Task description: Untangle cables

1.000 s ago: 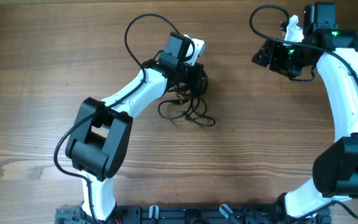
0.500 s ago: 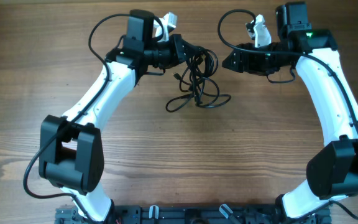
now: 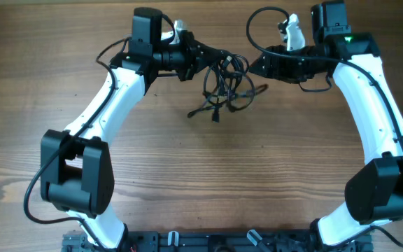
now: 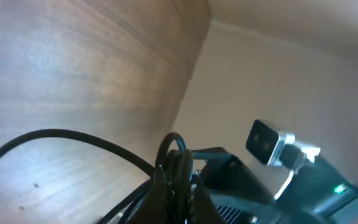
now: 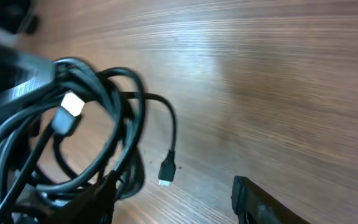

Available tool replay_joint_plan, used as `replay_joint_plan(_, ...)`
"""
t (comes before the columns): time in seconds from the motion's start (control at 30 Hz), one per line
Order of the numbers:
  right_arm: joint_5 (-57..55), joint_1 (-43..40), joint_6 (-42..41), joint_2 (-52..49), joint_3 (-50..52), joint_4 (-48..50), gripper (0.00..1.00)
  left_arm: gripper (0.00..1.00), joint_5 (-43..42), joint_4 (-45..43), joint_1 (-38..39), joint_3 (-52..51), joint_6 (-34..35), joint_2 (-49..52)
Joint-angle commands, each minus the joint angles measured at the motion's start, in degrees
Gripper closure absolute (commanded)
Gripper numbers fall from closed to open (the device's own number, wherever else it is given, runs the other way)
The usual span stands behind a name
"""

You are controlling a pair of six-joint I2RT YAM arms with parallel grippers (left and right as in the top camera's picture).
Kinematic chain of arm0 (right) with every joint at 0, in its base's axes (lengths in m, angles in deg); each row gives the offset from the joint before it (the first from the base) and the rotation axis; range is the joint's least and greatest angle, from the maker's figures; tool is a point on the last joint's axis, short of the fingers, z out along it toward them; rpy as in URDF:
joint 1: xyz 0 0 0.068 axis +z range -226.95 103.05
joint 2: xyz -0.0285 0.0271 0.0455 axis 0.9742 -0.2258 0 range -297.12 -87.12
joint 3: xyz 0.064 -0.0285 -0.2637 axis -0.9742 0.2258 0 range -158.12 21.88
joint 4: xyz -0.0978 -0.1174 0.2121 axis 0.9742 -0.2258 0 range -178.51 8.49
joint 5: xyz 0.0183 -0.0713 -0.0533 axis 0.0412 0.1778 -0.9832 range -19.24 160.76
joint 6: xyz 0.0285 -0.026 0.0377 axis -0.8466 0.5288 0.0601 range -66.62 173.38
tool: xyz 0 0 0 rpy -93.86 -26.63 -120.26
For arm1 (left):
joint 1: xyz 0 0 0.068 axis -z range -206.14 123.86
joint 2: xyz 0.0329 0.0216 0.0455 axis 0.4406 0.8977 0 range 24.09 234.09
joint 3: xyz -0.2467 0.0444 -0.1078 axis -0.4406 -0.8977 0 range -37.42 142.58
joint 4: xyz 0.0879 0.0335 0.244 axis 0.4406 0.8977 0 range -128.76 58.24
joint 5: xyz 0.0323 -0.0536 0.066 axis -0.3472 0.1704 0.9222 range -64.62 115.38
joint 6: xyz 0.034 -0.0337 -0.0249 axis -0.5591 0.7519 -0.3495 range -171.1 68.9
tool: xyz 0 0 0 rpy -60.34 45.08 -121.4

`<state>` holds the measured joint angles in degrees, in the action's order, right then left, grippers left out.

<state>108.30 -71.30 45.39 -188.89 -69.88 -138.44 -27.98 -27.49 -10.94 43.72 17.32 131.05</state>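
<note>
Overhead: bunch of thin black cables [image 3: 224,78] sits between the two arms' jaws, toward the far side of the brown wooden surface [image 3: 257,175].

- Left white-and-black arm [image 3: 117,91] reaches in from the left. The left jaws are clamped on the upper left part of the bunch.
- Loops spread below the grip, and two loose ends trail down-left over the wood.
- Right white-and-black arm [image 3: 369,91] comes in from the right. The right jaws are just beside the bunch's right edge.

Left wrist: cable loops packed tight at the grip; one strand arcs off to the left above the wood.

Right wrist: right jaws apart.
- One finger is low left among the strands, the other low right and clear of them.
- Cannot tell whether any strand lies between them.
- Small black plug end [image 5: 166,171] sits at the tip of a single curved strand.
- Pale plug tip [image 5: 72,106] shows within the tangle.
</note>
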Motion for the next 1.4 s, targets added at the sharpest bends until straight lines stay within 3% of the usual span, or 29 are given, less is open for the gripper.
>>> replay_joint_plan(0.0,6.08,0.07,2.84,0.59,-0.37,0.02,0.35,0.96,-2.78,-0.39,-1.42,1.07,15.74,-1.42)
replay_joint_plan(0.07,8.59,0.09,-0.44,-0.28,-0.35,-0.76,0.36,0.96,-2.75,-0.39,-1.77,1.07,23.17,-1.42)
replay_joint_plan(0.13,9.14,0.13,-2.69,-1.05,-0.35,-0.85,0.36,0.96,-2.75,-0.39,-1.84,1.07,25.94,-1.42)
replay_joint_plan(0.4,12.46,3.02,-4.28,-3.98,-0.35,0.79,0.37,0.96,-2.78,-0.39,-1.88,1.07,26.77,-1.42)
replay_joint_plan(0.6,6.73,5.90,-9.55,-8.09,-0.35,4.85,0.60,0.96,-5.57,-2.45,-1.88,1.07,26.77,-1.42)
replay_joint_plan(0.8,-2.67,3.34,-10.16,-9.57,-0.35,3.85,0.96,0.96,-11.63,-18.62,-3.50,1.07,28.89,-1.42)
replay_joint_plan(1.13,-14.27,-11.54,-7.72,-9.55,-0.35,2.62,0.96,0.96,-18.97,-17.90,-13.44,1.05,21.18,-1.42)
replay_joint_plan(1.23,-26.51,-12.50,-12.66,-9.57,-0.35,3.87,0.96,0.96,-21.70,-17.90,-13.55,1.05,17.22,-1.42)
replay_joint_plan(1.37,-41.77,-12.50,-17.79,-9.55,-0.37,5.73,0.95,0.96,-23.80,-17.92,-13.64,1.05,17.20,-1.42)
